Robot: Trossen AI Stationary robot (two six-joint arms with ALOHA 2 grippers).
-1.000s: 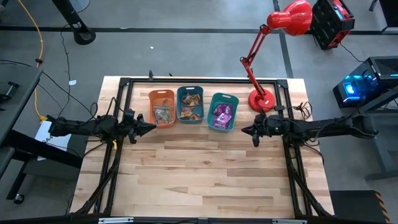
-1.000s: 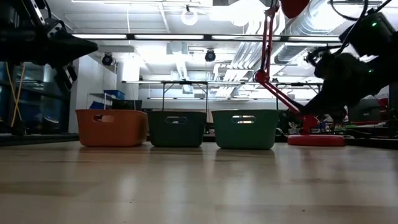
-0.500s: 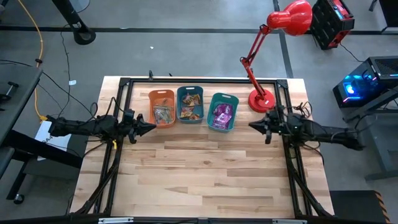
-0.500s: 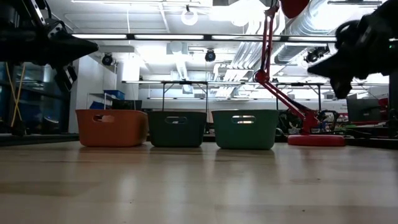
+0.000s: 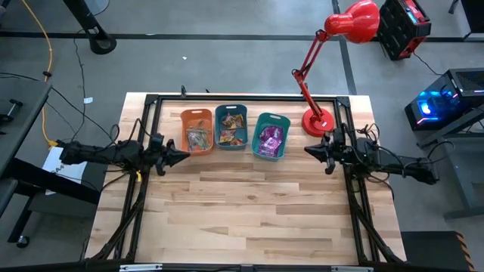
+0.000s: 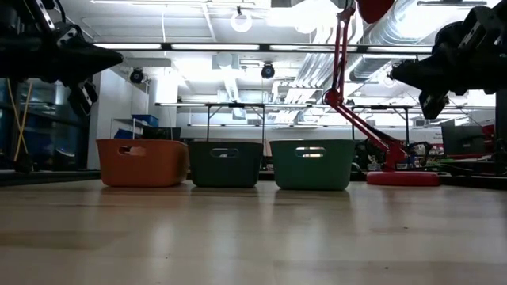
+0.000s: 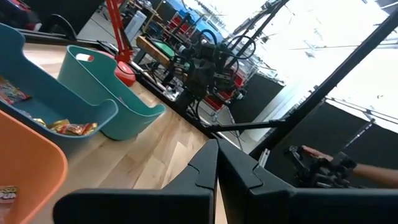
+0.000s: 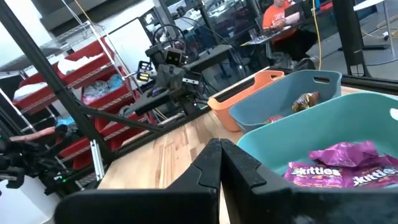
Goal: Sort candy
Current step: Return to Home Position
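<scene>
The candy lies sorted in three bins standing in a row at the table's far middle: greenish sticks in the orange bin (image 5: pixel 197 131), orange-yellow pieces in the blue bin (image 5: pixel 231 128), purple packets (image 8: pixel 345 165) in the teal bin (image 5: pixel 271 136). My left gripper (image 5: pixel 186 154) hovers shut above the table just left of the orange bin, holding nothing. My right gripper (image 5: pixel 308 151) hovers shut to the right of the teal bin, empty too. Both point inward toward the bins.
A red desk lamp (image 5: pixel 318 121) stands on the table's far right corner, its arm rising behind the right gripper. A black frame borders the table. Bare wooden tabletop (image 5: pixel 249 211) stretches across the near half. A person sits in the room beyond.
My right arm has drawn back toward the table's right edge, and its gripper has risen higher above the table. The left arm and the bins have stayed where they were.
</scene>
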